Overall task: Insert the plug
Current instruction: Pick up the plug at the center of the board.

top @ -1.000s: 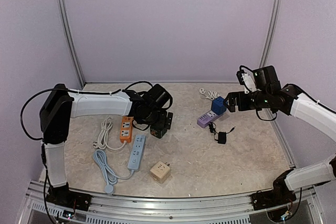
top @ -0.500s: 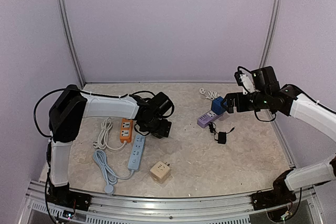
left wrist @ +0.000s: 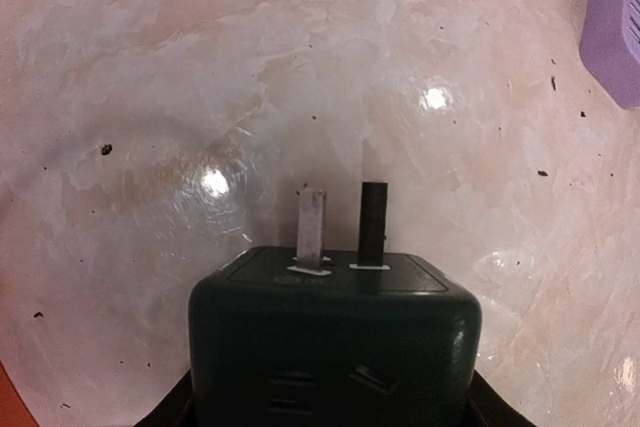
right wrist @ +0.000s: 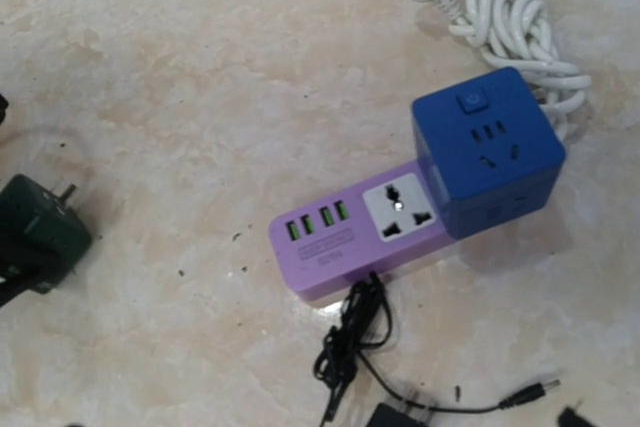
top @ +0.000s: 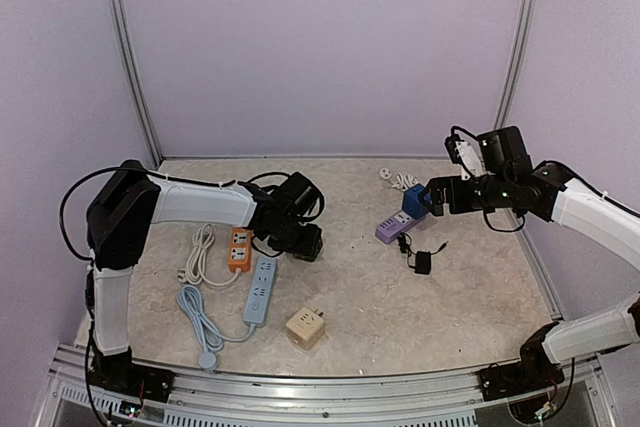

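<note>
Your left gripper [top: 300,239] has the dark green plug [left wrist: 335,337] sitting between its jaws, and they are bearing on it. Its prongs [left wrist: 372,222] point straight ahead, away from the jaws. The purple strip [left wrist: 615,27] lies ahead and off to the right. Your right gripper [top: 432,197] hangs wide and empty near that strip.

— How is the feed looking?
— I'm getting even, bright light from overhead. Two white glare spots are bouncing off the table [left wrist: 150,97] in my left wrist view, and the dark plug [left wrist: 335,337] is blurring softly up close.
— Shadows?
— Soft ones are sitting beside the purple strip [right wrist: 340,247]. The top view is coming through sharp.
</note>
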### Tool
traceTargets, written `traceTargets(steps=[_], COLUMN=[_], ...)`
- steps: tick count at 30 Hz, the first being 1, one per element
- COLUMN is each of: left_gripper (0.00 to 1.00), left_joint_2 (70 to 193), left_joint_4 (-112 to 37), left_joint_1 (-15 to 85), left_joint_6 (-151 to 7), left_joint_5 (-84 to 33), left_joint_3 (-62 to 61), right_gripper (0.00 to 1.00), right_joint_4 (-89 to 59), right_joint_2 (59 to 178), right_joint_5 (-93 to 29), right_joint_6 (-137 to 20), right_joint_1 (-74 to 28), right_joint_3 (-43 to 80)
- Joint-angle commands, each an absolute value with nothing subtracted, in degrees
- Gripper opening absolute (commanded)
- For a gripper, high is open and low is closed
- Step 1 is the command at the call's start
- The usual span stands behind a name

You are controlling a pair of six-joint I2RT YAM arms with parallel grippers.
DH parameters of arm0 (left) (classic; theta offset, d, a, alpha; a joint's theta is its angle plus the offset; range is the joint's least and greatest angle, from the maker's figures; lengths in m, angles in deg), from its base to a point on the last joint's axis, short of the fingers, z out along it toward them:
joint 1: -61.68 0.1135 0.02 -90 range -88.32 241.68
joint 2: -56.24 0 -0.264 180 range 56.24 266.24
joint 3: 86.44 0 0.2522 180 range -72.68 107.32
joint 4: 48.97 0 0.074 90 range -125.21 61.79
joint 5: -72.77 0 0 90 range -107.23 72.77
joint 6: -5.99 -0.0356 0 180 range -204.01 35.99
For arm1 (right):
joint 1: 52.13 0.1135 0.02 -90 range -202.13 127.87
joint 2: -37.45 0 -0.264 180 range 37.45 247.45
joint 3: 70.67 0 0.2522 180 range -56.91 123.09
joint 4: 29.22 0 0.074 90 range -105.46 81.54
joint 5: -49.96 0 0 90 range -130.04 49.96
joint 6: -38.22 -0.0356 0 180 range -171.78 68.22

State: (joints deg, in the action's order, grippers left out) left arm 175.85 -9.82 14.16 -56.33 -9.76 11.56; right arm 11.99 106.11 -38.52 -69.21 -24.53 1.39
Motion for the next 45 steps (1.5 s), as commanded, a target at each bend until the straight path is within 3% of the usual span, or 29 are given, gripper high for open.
traceTargets(steps=[1,9,13,20,26,45], left_gripper=[0.30,0.27,0.05,0.07,0.10,0.11], left_joint_2=[168.9,154.6,148.8,142.5,139.8,139.5], left_joint_4=[-21.0,-45.3,-55.3,-64.5,-72.5,-76.5], left_joint_1=[14.6,15.0,14.9,10.7,8.4,8.5], left_joint_6=[-58.6,-62.3,-66.8,-77.7,-80.1,-72.9], left_joint_5=[-18.8,-33.0,-38.3,-37.6,-43.9,-50.3], left_joint_3=[3.8,-14.5,-21.6,-28.8,-32.9,-33.5], right_gripper=[1.00,1.00,1.00,1.00,1.00,0.97], right_joint_4=[11.0,10.6,10.1,8.9,4.7,-11.4], right_joint_2=[106.4,106.4,106.5,107.0,106.5,104.5], right_joint_5=[-36.3,-33.9,-29.9,-24.1,-21.8,-12.8], right_joint_6=[-68.1,-66.3,-64.0,-61.0,-56.3,-53.2], right_joint_1=[-23.3,-22.4,-21.5,-18.3,-13.5,-4.1], right_joint_3=[0.3,-0.8,-1.6,-2.7,-4.2,-7.2])
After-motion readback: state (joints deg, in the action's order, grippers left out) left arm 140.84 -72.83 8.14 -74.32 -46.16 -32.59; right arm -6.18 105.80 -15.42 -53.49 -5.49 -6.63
